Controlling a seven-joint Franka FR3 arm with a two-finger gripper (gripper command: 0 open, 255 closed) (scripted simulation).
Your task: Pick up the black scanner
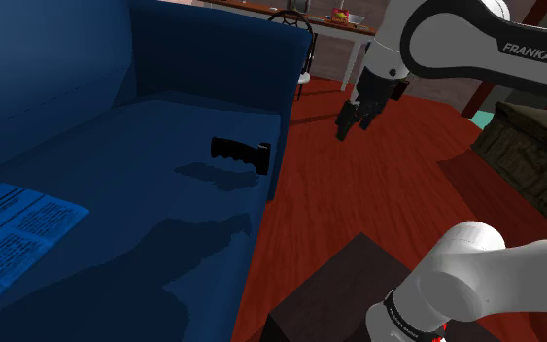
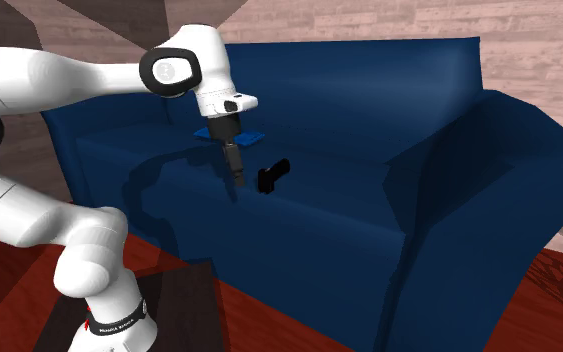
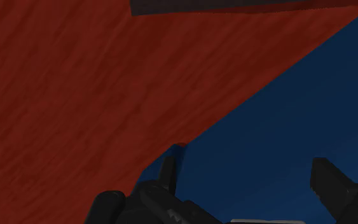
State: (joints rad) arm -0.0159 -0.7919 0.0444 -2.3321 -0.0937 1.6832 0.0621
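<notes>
The black scanner (image 1: 240,153) lies on its side on the blue sofa seat (image 1: 145,214), close to the seat's front edge. In the second exterior view the scanner (image 2: 272,174) sits just right of my gripper (image 2: 236,178). My gripper (image 1: 347,126) hangs above the red wooden floor, off the sofa's front edge and to the shoulder view's right of the scanner, not touching it. In the wrist view the gripper (image 3: 244,167) is open with nothing between its fingers. Below it, the sofa's edge (image 3: 285,121) runs diagonally against the floor (image 3: 75,95).
A blue printed paper (image 1: 18,228) lies on the seat at the shoulder view's left. The sofa's armrest (image 1: 222,58) rises behind the scanner. The dark stand (image 1: 339,291) is at the lower right. A table and chair (image 1: 305,24) stand far back, and a dark cabinet (image 1: 533,160) at the right.
</notes>
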